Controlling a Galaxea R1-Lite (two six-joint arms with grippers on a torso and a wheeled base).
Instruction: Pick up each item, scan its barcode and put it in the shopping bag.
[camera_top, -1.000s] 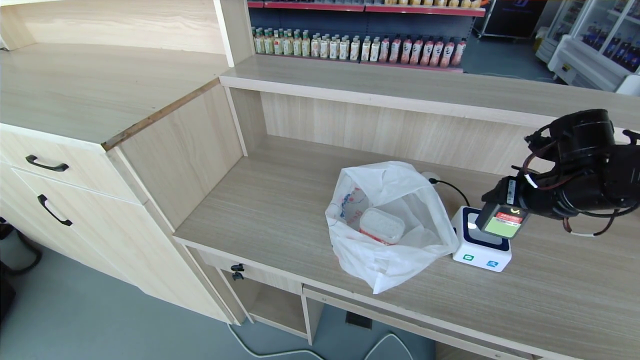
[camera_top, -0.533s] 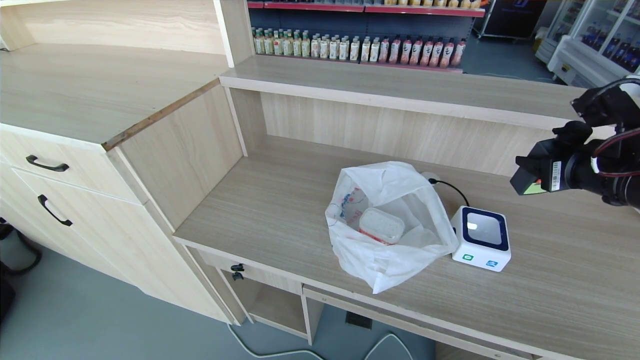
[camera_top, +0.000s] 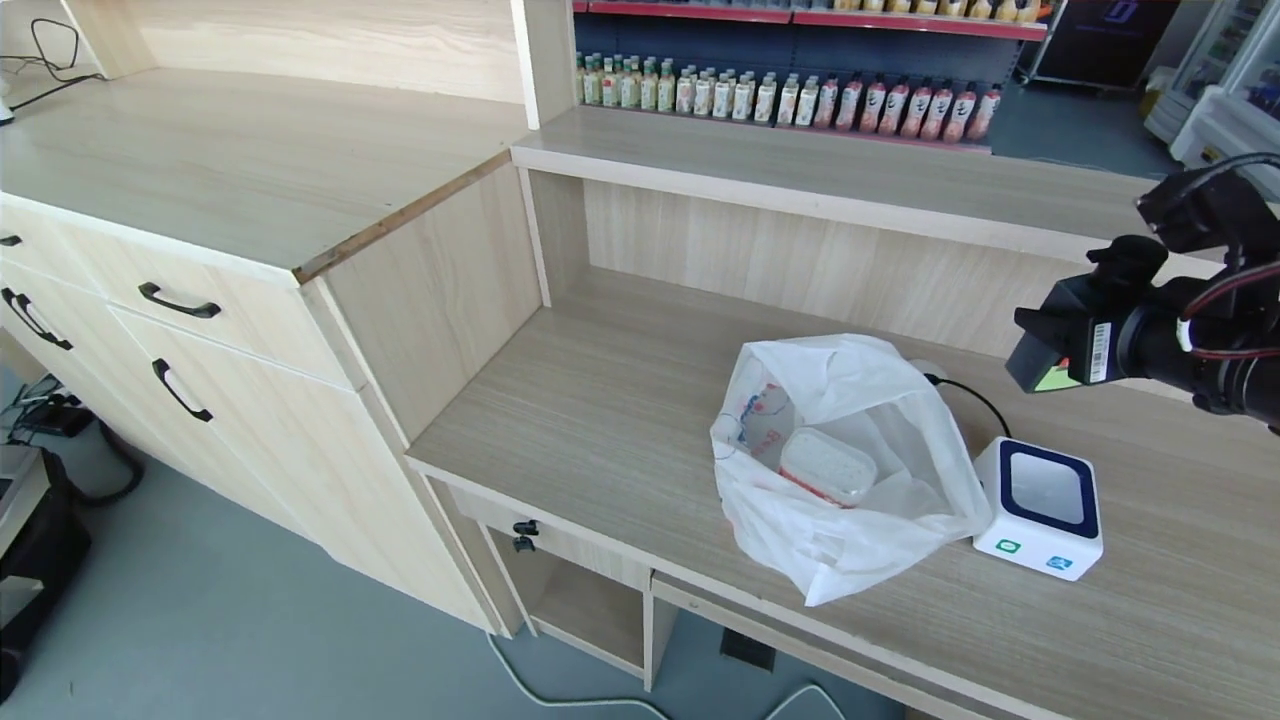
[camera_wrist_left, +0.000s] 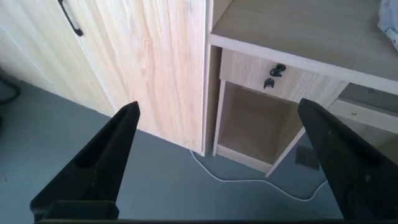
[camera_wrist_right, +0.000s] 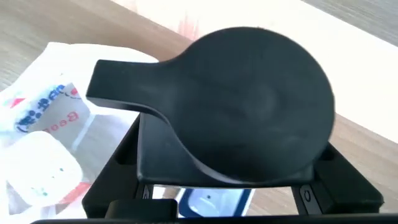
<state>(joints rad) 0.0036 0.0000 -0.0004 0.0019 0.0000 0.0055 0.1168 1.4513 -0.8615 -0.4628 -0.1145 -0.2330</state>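
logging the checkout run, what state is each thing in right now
shopping bag, open, upright on the counter, white tub inside
scanner, beside the bag, window facing up
right gripper, shut on a small box, raised off the counter
left gripper, open, empty

bag (camera_top: 860, 395): translucent white, printed in red and blue
tub (camera_top: 828, 466): white, edged in red
scanner (camera_top: 1040, 540): white; window framed in dark blue; front marked in green and blue
box (camera_top: 1045, 345): black, faced in green, labelled in white
counter (camera_top: 620, 400): pale wood grain
handles (camera_top: 178, 300): black
bottles (camera_top: 780, 97): cream through pink
floor (camera_top: 200, 620): grey-blue
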